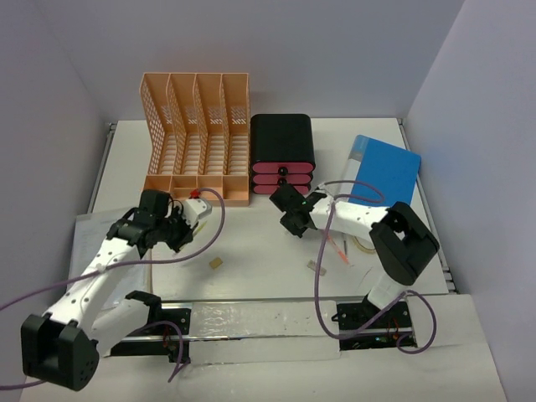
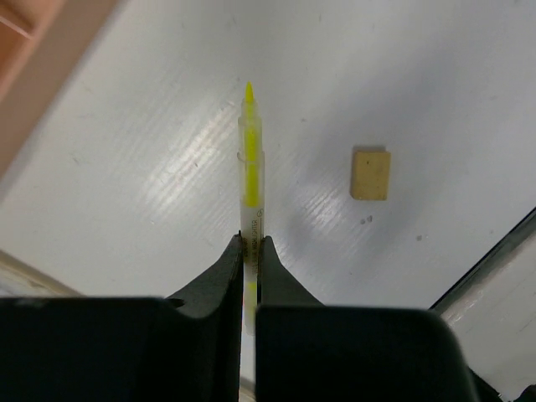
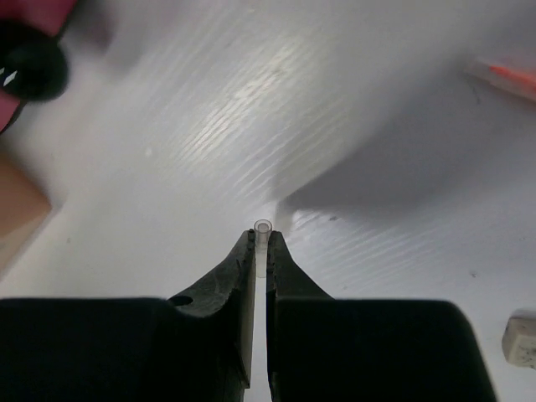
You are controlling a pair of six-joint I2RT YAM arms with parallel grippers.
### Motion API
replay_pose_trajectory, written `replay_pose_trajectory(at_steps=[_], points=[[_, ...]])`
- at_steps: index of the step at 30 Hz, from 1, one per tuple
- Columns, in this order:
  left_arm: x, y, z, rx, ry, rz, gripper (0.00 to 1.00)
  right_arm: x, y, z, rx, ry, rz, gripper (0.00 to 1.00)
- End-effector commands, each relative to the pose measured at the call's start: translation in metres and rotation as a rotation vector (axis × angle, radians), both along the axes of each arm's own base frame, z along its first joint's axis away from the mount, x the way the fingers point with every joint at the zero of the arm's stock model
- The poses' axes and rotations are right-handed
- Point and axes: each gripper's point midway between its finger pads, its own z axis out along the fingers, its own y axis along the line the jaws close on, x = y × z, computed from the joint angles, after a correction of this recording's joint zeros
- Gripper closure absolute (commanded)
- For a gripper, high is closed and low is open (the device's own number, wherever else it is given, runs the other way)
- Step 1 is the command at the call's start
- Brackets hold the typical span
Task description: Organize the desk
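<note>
Quick count of what's out: one white desk [image 1: 260, 243] that takes up basically the whole floor of the scene between the grey walls, thin metal rails along its left and right edges, everything else sitting on it. At the far side there's one peach file rack [image 1: 197, 138], lattice plastic with four upright slots, and just right of it one glossy black box [image 1: 282, 138] with what looks like three pink drawer fronts. One blue book [image 1: 389, 172] lies flat far right. The loose small stuff toward the middle: one tan block [image 1: 216, 262], square-ish and matte, one pale block [image 1: 316, 267], and one thin orange pen [image 1: 337, 249]. Some papers [image 1: 88, 239] are on the left, partly under the left arm, so no idea how many sheets. The left gripper [image 2: 251, 243] is clamped tight on one highlighter [image 2: 250, 167], clear barrel with a yellow tip, the tail end buried between the fingers. The right gripper [image 3: 261, 239] is pinched together on a skinny clear tube [image 3: 262, 228]; only its round open end pokes out, and I honestly can't tell what it belongs to. In the right wrist view the orange pen and the drawer knob are blurry and cut off at the edges.
</note>
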Motion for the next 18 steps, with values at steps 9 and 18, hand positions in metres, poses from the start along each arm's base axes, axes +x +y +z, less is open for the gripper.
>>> replay_pose_trajectory(at_steps=[9, 18], points=[[0.002, -0.015, 0.137, -0.234, -0.292, 0.061, 1.0, 0.006, 0.017, 0.171, -0.231, -0.614, 0.478, 1.0], [-0.007, -0.019, 0.198, -0.333, -0.363, 0.083, 1.0, 0.0, 0.038, 0.316, -0.197, -1.033, 0.656, 1.0]])
